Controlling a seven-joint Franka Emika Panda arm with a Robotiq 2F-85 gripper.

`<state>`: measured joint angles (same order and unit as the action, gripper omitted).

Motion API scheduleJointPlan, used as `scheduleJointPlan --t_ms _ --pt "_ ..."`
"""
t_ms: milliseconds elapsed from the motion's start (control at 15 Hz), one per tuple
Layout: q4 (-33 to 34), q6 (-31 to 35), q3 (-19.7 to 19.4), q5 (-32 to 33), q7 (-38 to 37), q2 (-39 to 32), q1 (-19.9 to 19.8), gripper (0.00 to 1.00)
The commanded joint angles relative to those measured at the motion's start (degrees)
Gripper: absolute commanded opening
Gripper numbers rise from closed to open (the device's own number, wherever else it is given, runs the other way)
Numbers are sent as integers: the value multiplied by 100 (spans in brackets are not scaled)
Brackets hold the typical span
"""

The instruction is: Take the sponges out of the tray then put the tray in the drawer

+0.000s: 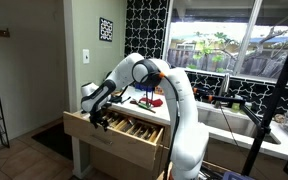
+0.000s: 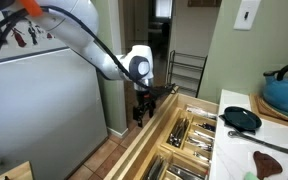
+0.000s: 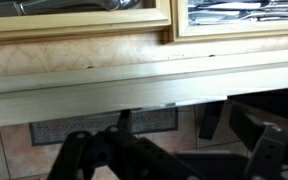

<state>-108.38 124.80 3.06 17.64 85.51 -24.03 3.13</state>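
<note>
Wooden drawer (image 1: 116,136) is seen open at the counter's edge; the gripper (image 2: 141,113) is spread apart. Drawer front should be pushed squarely.

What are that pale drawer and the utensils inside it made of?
The wide pale drawer looks like light wood, matt, with faint grain and dark specks on its front. The grey utensils in its compartments look like polished metal: they glint brightly.

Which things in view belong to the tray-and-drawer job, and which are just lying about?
Job: gripper, drawer; tray and sponges not discernible.
Lying about: blue kettle, dark pan, cutlery in the drawer.
</note>
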Motion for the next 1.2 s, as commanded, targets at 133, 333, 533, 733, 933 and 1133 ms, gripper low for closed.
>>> scheduleJointPlan --t_ms 133,333,533,733,933,1133 --pt "93 -46 -215 348 -291 -91 -152 100" --pt "91 -55 -272 425 -389 -76 -189 100" --pt "59 -79 -311 471 -504 -28 -210 100" --pt "121 -381 -254 132 -778 21 -235 100" --pt "221 -882 -272 -39 -1667 168 -198 100" --pt "299 -1193 -287 -129 -2437 396 -236 100"
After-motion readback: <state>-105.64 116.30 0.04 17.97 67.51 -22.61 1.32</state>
